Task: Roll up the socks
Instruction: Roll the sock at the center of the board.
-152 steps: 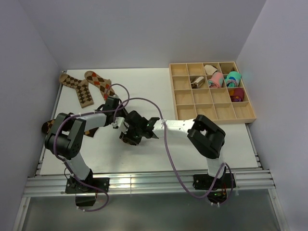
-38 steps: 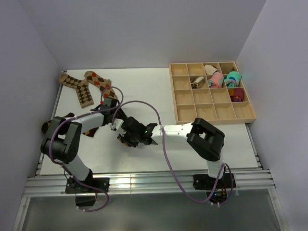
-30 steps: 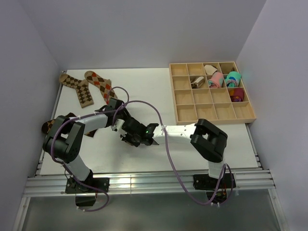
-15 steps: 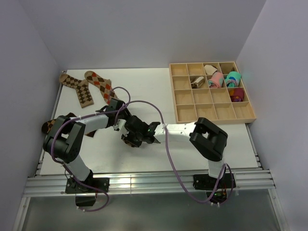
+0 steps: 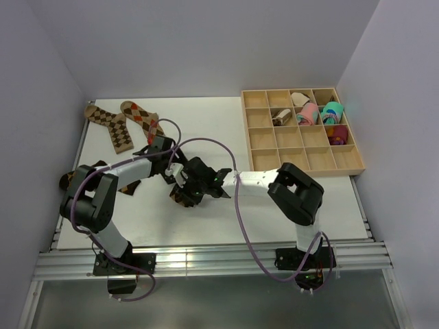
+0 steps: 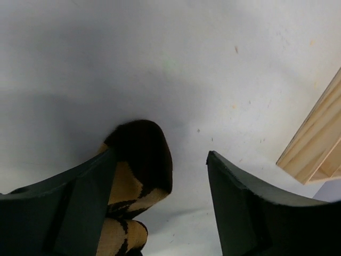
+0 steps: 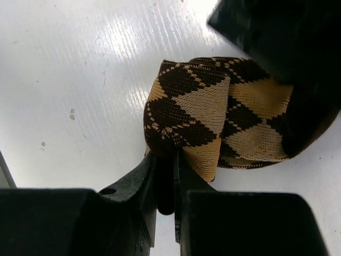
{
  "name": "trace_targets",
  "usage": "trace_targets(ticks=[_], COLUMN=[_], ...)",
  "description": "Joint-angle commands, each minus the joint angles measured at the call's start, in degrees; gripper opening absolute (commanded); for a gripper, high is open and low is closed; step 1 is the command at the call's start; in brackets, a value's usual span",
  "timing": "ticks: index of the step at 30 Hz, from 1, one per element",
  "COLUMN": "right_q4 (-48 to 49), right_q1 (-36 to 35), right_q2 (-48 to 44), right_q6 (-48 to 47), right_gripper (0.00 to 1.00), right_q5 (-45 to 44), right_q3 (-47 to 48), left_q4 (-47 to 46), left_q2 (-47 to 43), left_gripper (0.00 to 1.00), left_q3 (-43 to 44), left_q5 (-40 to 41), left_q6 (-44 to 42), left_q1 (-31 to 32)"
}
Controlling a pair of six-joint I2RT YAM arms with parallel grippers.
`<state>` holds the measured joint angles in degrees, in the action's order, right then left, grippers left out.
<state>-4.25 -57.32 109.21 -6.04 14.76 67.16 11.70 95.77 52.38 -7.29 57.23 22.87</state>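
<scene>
Top view: left gripper (image 5: 173,168) and right gripper (image 5: 184,195) meet mid-table over a brown-and-tan argyle knit sock (image 5: 180,199), mostly hidden beneath them. Three flat argyle socks (image 5: 110,125) lie at the far left. Pale wooden compartment tray (image 5: 302,171), well to the right, holds rolled bundles (image 5: 306,113) in its far-right cells. Left wrist: fingers apart, the sock's dark end against one inner face, unclamped. Right wrist: fingers pinched tight on the part-rolled sock's folded edge, its length running sideways toward the left gripper.
</scene>
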Motion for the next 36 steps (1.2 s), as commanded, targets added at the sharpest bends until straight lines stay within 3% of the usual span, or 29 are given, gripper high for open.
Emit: trace_targets(ticks=[1,10,14,18,24,29,36], right_q4=[-3.22,-4.09,-8.22,-12.35,-18.15,-19.57,-15.62], right_q1=[0.19,0.19,0.19,0.63,2.21,2.48,4.41], right_q2=[3.56,4.61,7.76,10.14,11.82,11.99,12.17], right_q6=[0.51,0.77,1.21,3.49,8.59,12.80,20.80], right_gripper=[0.00,0.00,0.00,0.00,0.00,0.00,0.00], right_q5=[-0.70,-0.09,1.31,4.56,8.35,12.82,20.21], right_q3=[-1.76,-0.19,3.67,7.37,11.33,13.61,12.74], left_q4=[3.15,6.05,7.19,6.13,12.02,7.21,-7.91], left_q2=[-3.12,-6.64,-15.06,-30.53,-49.69,-59.89,-60.17], left_gripper=[0.76,0.77,0.76,0.77,0.78,0.85,0.93], left_q3=[1.76,4.66,-1.38,-13.32,-23.62,-32.85,-44.19], left_q5=[4.91,6.32,10.79,12.38,15.11,5.99,-4.40], left_q6=[-0.28,-0.02,3.31,6.57,8.24,7.02,6.58], left_q1=[-3.53,-12.06,-12.76,-14.08,-14.26,-14.26,-14.08])
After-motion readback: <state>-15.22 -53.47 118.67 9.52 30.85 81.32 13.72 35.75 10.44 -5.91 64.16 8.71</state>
